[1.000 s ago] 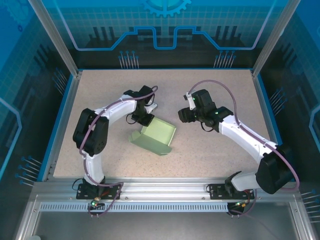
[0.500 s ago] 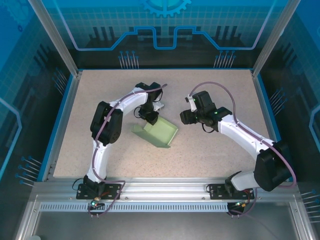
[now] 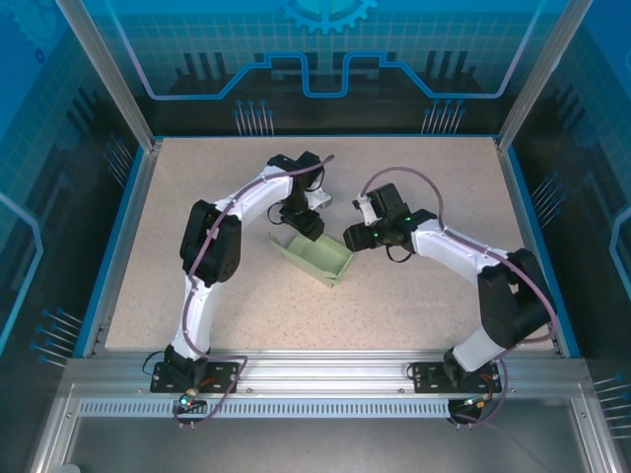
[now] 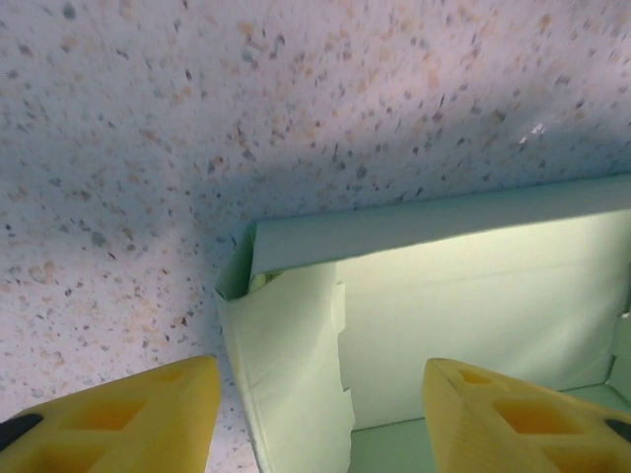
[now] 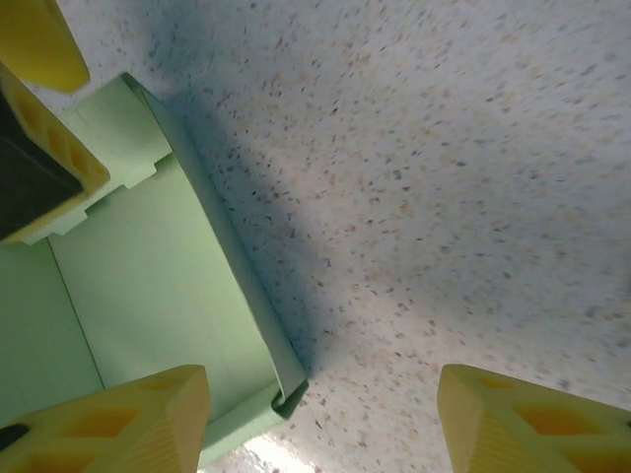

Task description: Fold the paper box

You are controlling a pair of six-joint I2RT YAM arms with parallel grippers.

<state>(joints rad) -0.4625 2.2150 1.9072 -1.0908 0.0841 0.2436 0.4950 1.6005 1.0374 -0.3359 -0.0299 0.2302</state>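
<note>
Sitting in the middle of the desk (image 3: pixel 444 187), the box (image 3: pixel 315 256) is an open tray. Its walls are up, the end flap (image 4: pixel 286 365) is loose and leaning in, not tucked. Left jaws are spread, straddling that end corner and pinching nothing. Right jaws are also spread, over the other end, one finger above the tray and one above bare desk, holding nothing. Risks: nothing pins the box, so a push on the flap likely slides or spins it. Thin board may crease off its score. Both jaws crowd one tray, so a clash is possible.
</note>
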